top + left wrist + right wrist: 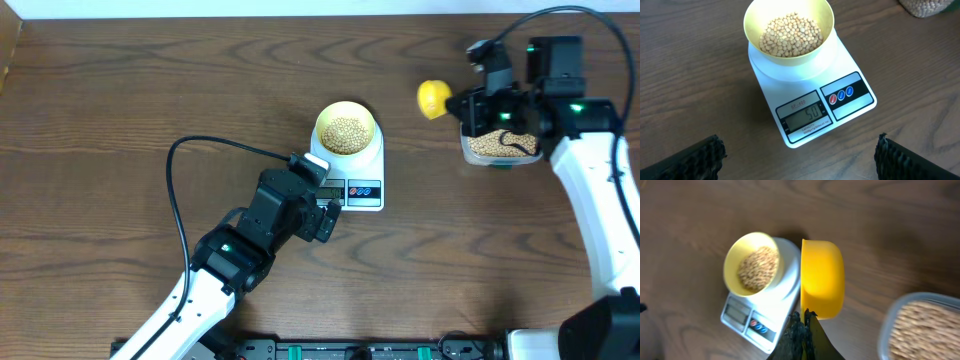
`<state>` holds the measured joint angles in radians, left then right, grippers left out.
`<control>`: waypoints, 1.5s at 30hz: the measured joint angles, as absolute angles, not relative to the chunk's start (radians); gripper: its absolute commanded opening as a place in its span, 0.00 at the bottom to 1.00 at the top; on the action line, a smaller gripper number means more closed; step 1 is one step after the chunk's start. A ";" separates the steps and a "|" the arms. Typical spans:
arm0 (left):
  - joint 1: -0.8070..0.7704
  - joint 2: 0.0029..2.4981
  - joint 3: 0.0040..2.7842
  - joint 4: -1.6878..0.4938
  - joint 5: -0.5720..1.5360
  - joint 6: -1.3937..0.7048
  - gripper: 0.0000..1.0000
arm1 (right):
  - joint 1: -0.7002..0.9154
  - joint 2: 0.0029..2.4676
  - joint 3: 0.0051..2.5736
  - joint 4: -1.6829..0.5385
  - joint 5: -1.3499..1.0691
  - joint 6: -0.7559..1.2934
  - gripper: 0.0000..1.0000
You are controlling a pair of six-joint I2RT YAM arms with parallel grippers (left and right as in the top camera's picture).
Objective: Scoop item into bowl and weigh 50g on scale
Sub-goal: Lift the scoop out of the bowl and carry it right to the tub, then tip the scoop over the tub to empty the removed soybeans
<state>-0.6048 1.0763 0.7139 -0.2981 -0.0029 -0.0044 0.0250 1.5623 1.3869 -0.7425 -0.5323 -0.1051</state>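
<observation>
The pale-yellow bowl (346, 129) holds tan beans (790, 35) and sits on the white scale (366, 190); its display (806, 115) reads 50. My left gripper (326, 221) is open and empty, over the scale's front left corner; its fingertips frame the scale in the left wrist view (800, 155). My right gripper (804, 316) is shut on the handle of the yellow measuring spoon (433, 98), held in the air between the scale and the clear tub. The spoon head (822, 277) is turned on its side. The bowl (751, 263) and scale (746, 318) also show in the right wrist view.
A clear plastic tub of beans (499, 146) stands at the right, under my right arm, and shows in the right wrist view (920, 327). A black cable (190, 160) loops over the table left of the scale. The wooden table (120, 90) lies all round.
</observation>
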 measured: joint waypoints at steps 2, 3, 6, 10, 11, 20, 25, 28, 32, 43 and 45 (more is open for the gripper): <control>-0.605 1.076 0.714 -0.298 -0.003 -0.004 0.98 | -0.004 1.547 1.387 -0.743 -0.525 -0.105 0.01; -0.605 1.076 0.714 -0.298 -0.003 -0.004 0.98 | -0.017 1.541 1.387 -0.743 -0.523 -0.105 0.01; -0.605 1.076 0.714 -0.298 -0.002 -0.004 0.98 | -0.054 1.530 1.387 -0.743 -0.519 -0.105 0.01; -0.604 1.076 0.714 -0.298 -0.003 -0.004 0.98 | -0.082 1.528 1.387 -0.752 -0.515 -0.105 0.01; -0.605 1.076 0.714 -0.298 -0.003 -0.004 0.98 | -0.088 1.528 1.387 -0.755 -0.515 -0.105 0.01; -0.605 1.076 0.714 -0.298 -0.003 -0.004 0.98 | -0.117 1.528 1.387 -0.759 -0.515 -0.105 0.01; -0.605 1.076 0.714 -0.298 -0.003 -0.004 0.98 | -0.117 1.528 1.387 -0.759 -0.515 -0.102 0.01; -0.605 1.076 0.714 -0.298 -0.002 -0.004 0.98 | -0.117 1.528 1.387 -0.759 -0.515 -0.093 0.01; -0.604 1.076 0.714 -0.298 -0.003 -0.004 0.98 | -0.117 1.528 1.387 -0.760 -0.516 -0.087 0.01; -0.604 1.076 0.714 -0.298 -0.003 -0.004 0.98 | -0.122 1.528 1.387 -0.845 -0.516 -0.083 0.01; -0.605 1.076 0.714 -0.298 -0.002 -0.004 0.98 | -0.133 1.528 1.387 -0.878 -0.516 -0.083 0.01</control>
<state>-0.6048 1.0763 0.7143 -0.2981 -0.0025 -0.0044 -0.1329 1.5284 1.3869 -0.8776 -0.5159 -0.0830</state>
